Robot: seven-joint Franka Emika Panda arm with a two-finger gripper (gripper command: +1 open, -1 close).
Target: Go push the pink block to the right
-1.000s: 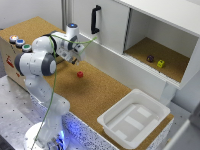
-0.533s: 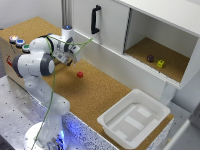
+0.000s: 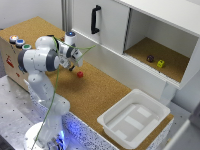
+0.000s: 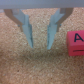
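Lowered, gripper (image 3: pixel 73 64) — jaws parted — nearer pink block (image 3: pixel 79 74).

I count three small blocks: one reddish-pink cube (image 3: pixel 79 74) on the cork surface at centre-left of the exterior view, plus one dark purplish-brown block (image 3: pixel 150 58) and one yellow block (image 3: pixel 160 63) in the open cabinet compartment at right. I see one white plastic bin (image 3: pixel 132 136) at lower right, one black cabinet handle (image 3: pixel 94 19) at top centre, and three coloured round buttons (image 3: pixel 19 42) at upper left.
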